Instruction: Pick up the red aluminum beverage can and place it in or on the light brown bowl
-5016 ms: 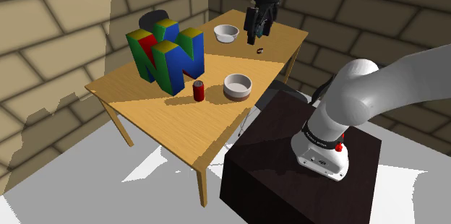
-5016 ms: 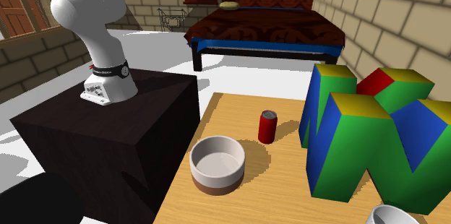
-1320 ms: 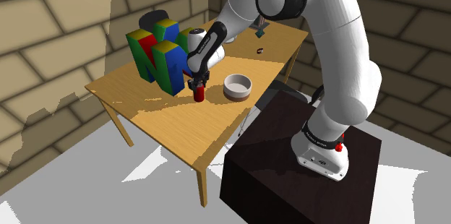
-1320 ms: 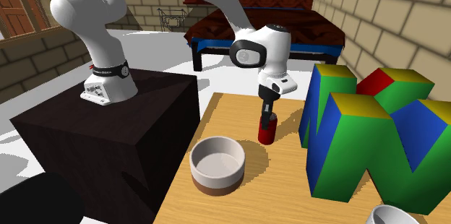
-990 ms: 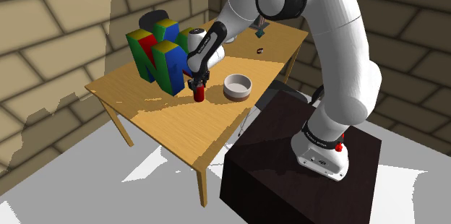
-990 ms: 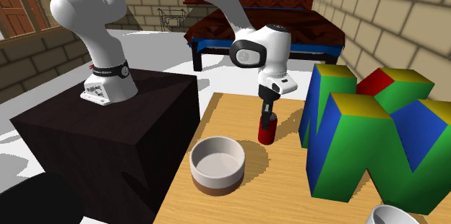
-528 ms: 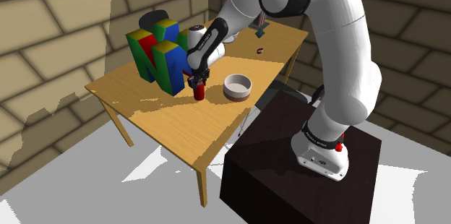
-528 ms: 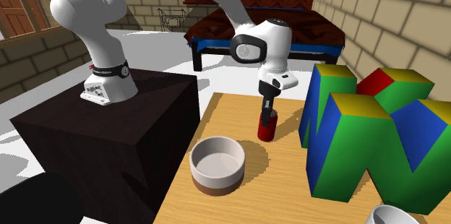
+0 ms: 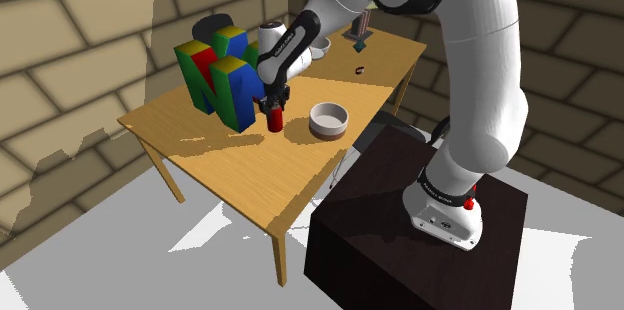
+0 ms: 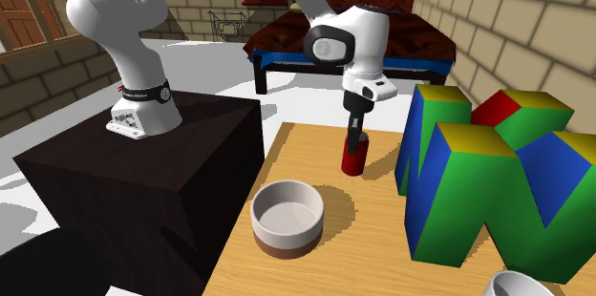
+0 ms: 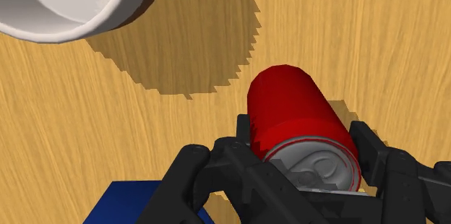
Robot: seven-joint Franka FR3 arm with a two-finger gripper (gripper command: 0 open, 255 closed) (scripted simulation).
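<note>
While both fingers (image 11: 244,132) clamp the red can (image 11: 289,107) by its top end, the gripper (image 10: 354,141) holds it upright just over the table (image 9: 230,163); the bowl (image 10: 284,232) sits close beside it; a big N-shaped block (image 10: 487,175) stands on its other side.

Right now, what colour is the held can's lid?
Silver-grey lid on the red can; wrist view shows it best.

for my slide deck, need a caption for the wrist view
Black tool clasps the red can near its top, wooden table below, pale bowl close by.
</note>
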